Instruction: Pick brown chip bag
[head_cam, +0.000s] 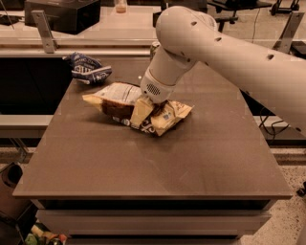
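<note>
My gripper (147,111) pressed onto middle of brown chip bag (118,97). Bag flat on table (143,165), left of table centre. Grasp step in hand. Grip closed or not, can't tell. Next, I judge: firm pinch on foil, then lift clear of table.

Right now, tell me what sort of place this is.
Likely an office or lab workspace: rows of desks behind the table, a black box on one, cables on the floor. The robot's hand is at the brown chip bag.
</note>
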Controlling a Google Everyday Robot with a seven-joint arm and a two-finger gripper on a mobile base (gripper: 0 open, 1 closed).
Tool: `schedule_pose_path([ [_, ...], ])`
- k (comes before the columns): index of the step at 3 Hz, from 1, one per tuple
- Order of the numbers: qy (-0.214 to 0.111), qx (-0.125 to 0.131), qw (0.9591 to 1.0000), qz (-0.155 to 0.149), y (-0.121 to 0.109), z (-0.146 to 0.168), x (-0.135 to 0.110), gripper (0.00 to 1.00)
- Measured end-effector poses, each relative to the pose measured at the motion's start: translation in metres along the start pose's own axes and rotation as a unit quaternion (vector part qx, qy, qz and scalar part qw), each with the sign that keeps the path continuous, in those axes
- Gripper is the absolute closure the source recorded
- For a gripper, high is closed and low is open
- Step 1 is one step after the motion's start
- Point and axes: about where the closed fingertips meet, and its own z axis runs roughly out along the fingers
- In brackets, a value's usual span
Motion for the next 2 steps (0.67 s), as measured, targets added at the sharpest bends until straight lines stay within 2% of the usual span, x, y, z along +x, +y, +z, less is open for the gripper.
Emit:
schedule_pose_path([
  [1,0.000,0.000,1.0000,0.000,0.0005,-0.0048,-0.0022,1.00],
  [2,0.000,0.000,1.0000,0.000,0.0006,-0.0062,-0.0028,1.00],
])
